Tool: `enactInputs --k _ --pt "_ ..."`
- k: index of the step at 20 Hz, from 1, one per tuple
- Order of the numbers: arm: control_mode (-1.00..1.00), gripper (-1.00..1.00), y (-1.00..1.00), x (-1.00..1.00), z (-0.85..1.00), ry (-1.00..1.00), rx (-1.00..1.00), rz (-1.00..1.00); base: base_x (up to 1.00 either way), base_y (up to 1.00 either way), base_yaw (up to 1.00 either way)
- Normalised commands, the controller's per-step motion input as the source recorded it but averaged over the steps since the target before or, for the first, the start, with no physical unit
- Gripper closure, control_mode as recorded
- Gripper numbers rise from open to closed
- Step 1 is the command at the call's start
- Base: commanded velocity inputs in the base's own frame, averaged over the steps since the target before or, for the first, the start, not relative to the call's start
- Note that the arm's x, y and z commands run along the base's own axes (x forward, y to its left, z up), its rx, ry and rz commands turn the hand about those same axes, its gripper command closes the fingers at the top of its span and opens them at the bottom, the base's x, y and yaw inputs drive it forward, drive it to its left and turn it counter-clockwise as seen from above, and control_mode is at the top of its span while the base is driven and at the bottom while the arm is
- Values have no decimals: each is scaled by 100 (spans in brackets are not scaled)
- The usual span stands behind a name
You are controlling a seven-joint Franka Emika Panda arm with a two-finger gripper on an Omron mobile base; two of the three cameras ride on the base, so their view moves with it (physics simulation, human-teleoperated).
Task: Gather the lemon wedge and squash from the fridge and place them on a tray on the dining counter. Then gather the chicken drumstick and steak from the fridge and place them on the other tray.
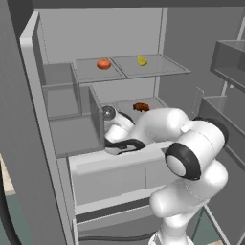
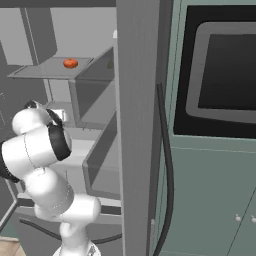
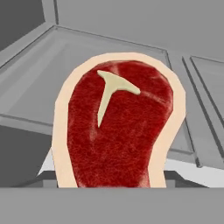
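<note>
The steak [image 3: 116, 131], dark red with a pale fat rim and a T-shaped bone, stands close before the hand camera over a grey fridge shelf [image 3: 39, 87] and covers my fingertips. It sits between the jaws, which are shut on it. In the left base view my gripper [image 1: 114, 146] reaches into the fridge at middle-shelf height, at the left end of my arm. The brown chicken drumstick [image 1: 141, 106] lies on the middle shelf behind my arm. On the upper shelf rest the yellow lemon wedge [image 1: 142, 61] and the round orange squash [image 1: 104, 63], which the right base view shows too [image 2: 70, 63].
A grey door bin [image 1: 72, 115] hangs just left of my hand and a white drawer front [image 1: 119, 172] runs below it. The open fridge door's edge [image 2: 135, 125] rises right of the arm, with teal cabinets and a dark oven [image 2: 225, 70] beyond.
</note>
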Motion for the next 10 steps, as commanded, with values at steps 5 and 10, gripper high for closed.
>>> enactInputs --k 5,10 --pt "-100 100 -17 -48 72 2 8 0 0 0 0" --pt "-100 100 -14 -32 73 7 6 0 0 0 0"
